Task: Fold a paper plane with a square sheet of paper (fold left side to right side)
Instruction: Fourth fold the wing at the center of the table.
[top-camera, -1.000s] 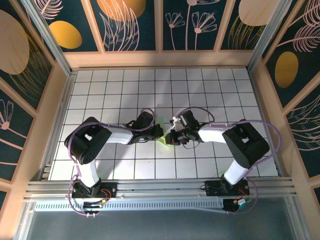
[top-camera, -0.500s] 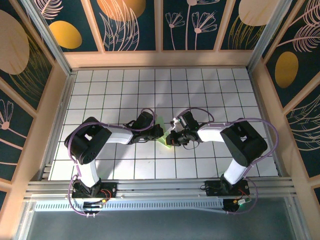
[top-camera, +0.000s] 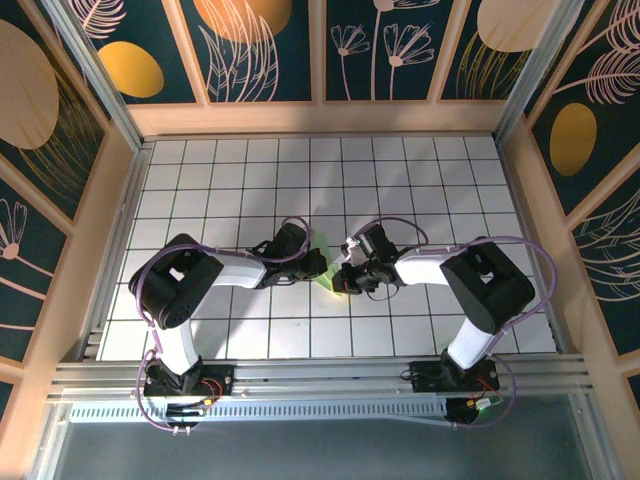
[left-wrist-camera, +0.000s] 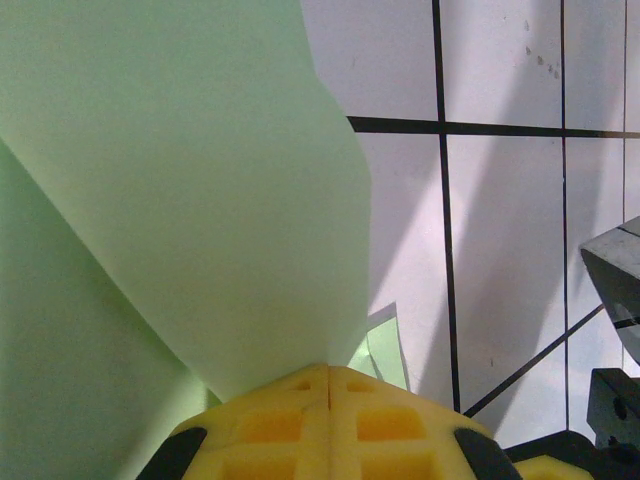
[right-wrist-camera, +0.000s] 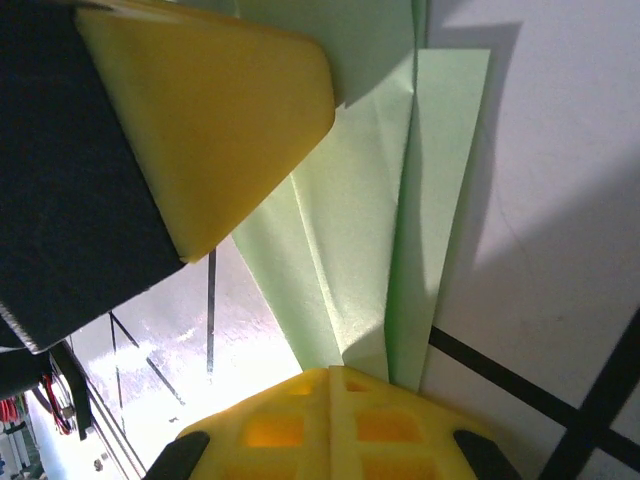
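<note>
**Item:** sheet of paper (right-wrist-camera: 340, 260), pale green, part-folded; lengthwise creases and overlapping flaps.
**Loc.:** mid worktop (top-camera: 240, 180), between the two hands, part bowed up off the tiles.
**Left hand** (left-wrist-camera: 330, 372): fingers pressed together, tips apparently pinching the sheet's near edge.
**Right hand** (right-wrist-camera: 330, 378): fingers together too, apparently nipping the folded layers at the tips, close to the left hand.
**Handling (est.):** v. light, thin, limp. Takes a crease readily, and prob. slides on the smooth tiles. Likely tears if the hands pull apart.
**Hold:** at an edge or corner, layers pinched flat, away from creases already set.
</note>
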